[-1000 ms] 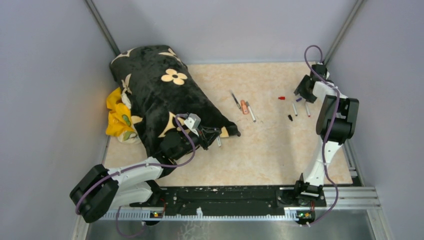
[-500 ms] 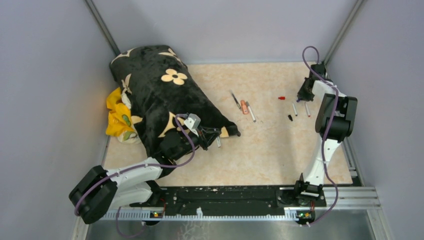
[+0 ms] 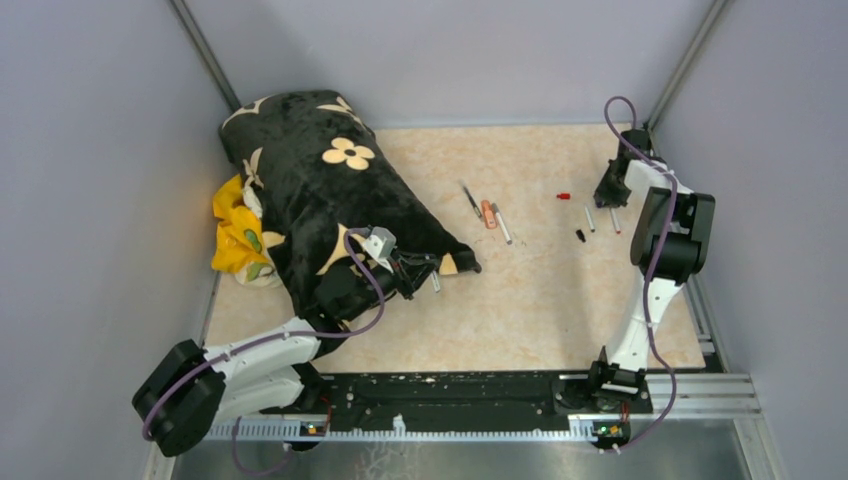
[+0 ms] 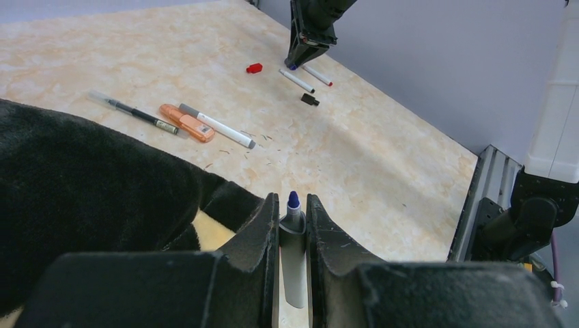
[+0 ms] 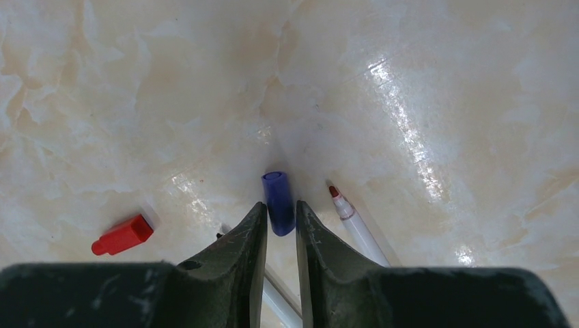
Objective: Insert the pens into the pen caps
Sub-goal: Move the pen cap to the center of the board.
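Far left: left arm (image 3: 265, 348) stretched low from its base at the near edge, elbow back by the left wall, forearm laid forward over the near end of a black blanket (image 3: 310, 190) with cream flowers. Left fingers (image 4: 273, 208) pointing toward the middle of the bench (image 3: 520, 300) and clamped on a grey-white marker (image 4: 293, 239), its blue tip bare and sticking out just past the fingertips. Yellow cloth (image 3: 235, 235) tucked under the left side of the blanket, near the wall.

Middle of the bench: three pens lying close together, all slanted. First a thin dark pen (image 3: 470, 200), then a short orange marker (image 3: 488, 214), then a white marker (image 3: 501, 224). Further right and apart from them, a red cap (image 3: 563, 196) toward the back and a black cap (image 3: 580, 236) nearer. Beside these, a white pen (image 3: 589, 219) and a red-tipped pen (image 3: 614, 219), almost parallel.

Right: right arm (image 3: 665, 240) rising from its base at the near edge, folded at a high elbow, wrist bent down over the far right part of the bench. Right fingers (image 5: 258, 222) down at the surface and closed on the near end of a purple cap (image 5: 278, 198), lying flat with its open end away from the wrist, between the red cap and the red-tipped pen.

Bench surface beige with a marble pattern, glossy under the light, with a black rail along the near edge. Grey-lilac walls on three sides, metal posts in the two far corners.

Small white label on the orange marker, print too small to read.
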`<state>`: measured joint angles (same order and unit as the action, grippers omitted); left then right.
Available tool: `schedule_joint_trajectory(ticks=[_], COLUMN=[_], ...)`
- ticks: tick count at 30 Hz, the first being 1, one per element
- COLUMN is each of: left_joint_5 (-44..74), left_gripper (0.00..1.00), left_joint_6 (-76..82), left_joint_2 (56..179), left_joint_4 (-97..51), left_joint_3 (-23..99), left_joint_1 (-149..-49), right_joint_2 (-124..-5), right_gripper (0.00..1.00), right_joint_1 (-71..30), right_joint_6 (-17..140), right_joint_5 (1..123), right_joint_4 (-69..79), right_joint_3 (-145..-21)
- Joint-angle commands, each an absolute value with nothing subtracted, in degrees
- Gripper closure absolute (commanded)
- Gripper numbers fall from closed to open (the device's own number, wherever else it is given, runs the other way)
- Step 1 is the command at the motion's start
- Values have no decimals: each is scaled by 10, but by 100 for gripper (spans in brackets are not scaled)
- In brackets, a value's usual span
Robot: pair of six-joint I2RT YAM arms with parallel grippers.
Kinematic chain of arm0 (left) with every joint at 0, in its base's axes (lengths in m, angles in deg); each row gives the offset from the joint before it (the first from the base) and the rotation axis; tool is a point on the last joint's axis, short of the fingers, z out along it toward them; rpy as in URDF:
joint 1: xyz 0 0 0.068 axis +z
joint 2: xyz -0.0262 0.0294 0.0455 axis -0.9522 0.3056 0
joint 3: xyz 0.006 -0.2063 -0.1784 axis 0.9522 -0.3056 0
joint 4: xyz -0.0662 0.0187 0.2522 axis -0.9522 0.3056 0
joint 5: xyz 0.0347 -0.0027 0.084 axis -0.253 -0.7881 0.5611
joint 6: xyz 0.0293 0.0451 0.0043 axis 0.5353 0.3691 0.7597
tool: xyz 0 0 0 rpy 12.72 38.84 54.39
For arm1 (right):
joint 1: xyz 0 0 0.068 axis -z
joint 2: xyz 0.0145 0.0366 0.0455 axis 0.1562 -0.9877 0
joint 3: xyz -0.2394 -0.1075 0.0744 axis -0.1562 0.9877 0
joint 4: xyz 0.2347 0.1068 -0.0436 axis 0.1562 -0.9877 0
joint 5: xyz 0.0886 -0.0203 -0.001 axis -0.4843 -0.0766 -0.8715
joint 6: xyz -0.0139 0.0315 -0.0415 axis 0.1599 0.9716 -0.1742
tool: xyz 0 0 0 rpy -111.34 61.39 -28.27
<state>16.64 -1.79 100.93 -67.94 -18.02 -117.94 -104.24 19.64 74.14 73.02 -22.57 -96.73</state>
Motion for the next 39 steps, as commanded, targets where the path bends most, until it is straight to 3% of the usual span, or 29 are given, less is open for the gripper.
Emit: schedule_joint_trajectory(ticks=[1, 9, 17, 32, 39], left_joint_5=[172, 175, 179, 171, 174], left_gripper=[100, 100, 100, 100, 100], left_joint_6=[-12, -11, -10, -10, -10], left_joint_2=[997, 979, 962, 950, 926], left_joint_4=[-669, -663, -653, -654, -644], left_joint_3=[-178, -184, -189, -190, -195], left_joint_1=[-1177, -1178, -1178, -1177, -1178], right_joint_2=[-1041, -1031, -1009, -809, -835], right_gripper=[80, 96, 98, 91, 81], right_joint_1=[200, 199, 200, 200, 200], right_joint_6=[714, 685, 647, 574, 570], right_joint_5=[724, 709, 695, 721, 698], right_joint_4=[-241, -233, -246, -198, -212], right_joint_3=[-995, -978, -941, -697, -698])
